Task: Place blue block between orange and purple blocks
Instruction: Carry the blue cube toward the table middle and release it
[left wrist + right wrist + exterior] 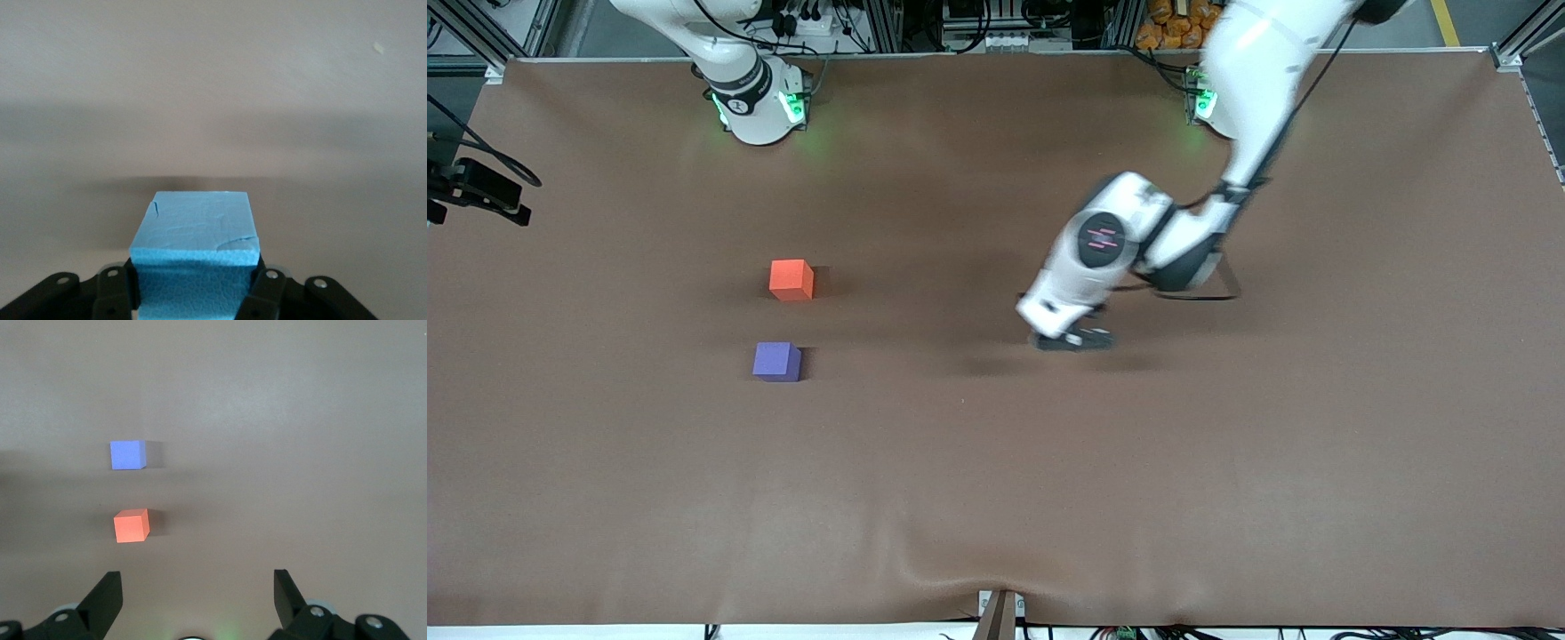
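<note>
Clamped between the two black fingers of the left gripper (195, 283) was the blue block (195, 230), its pale top face scuffed and nicked. The left wrist view showed only the fingertips (119, 287) and the upper part of the block; its lower part was cut off at the picture's edge. From the front camera the left gripper (1073, 338) sat low over the brown table (996, 498), near the middle, and the arm's white wrist hid the blue block completely. Whether the block touched the table could not be made out.

Well apart, toward the right arm's end of the table, stood the orange block (791, 280) and the purple block (776, 362), the purple one nearer the front camera, with a bare gap between them.

The right arm's base and gripper appeared in the front view. Its wrist view showed the right gripper (193, 600) spread wide and empty, high above both blocks.
</note>
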Controlling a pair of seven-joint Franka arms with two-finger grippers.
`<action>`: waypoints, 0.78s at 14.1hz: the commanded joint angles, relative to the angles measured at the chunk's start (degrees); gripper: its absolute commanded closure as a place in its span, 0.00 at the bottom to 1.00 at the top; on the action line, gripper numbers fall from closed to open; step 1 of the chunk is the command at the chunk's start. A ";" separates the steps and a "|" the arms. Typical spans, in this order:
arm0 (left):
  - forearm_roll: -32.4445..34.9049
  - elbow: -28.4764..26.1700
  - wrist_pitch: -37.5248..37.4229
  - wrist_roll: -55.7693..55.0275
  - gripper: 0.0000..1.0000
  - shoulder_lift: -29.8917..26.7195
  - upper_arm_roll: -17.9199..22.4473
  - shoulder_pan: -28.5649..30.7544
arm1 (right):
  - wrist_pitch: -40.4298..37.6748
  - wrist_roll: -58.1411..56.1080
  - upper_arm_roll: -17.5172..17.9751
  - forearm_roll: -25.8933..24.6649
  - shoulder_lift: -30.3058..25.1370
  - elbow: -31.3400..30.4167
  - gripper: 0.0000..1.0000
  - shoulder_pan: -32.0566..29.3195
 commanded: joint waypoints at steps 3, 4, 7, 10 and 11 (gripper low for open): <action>0.93 11.26 -0.74 -6.10 0.02 9.20 6.41 -11.93 | 0.29 -0.46 0.32 0.96 -1.23 -1.04 0.00 -0.71; 1.28 11.26 -0.83 -5.75 0.00 8.50 7.38 -13.16 | 0.29 -0.46 0.32 1.05 -1.23 -1.04 0.00 -0.71; 2.24 11.18 -3.53 -5.22 0.00 4.38 7.92 -11.25 | 0.20 -0.46 0.32 1.05 -1.23 -1.04 0.00 -0.71; 1.55 10.83 -12.13 -0.84 0.00 -3.00 7.57 -5.46 | 0.20 -0.37 0.32 0.96 -1.23 -1.04 0.00 -0.71; 1.28 10.74 -14.95 0.83 0.00 -5.11 7.39 -3.09 | 0.11 -0.37 0.32 0.96 -1.23 -1.04 0.00 -0.71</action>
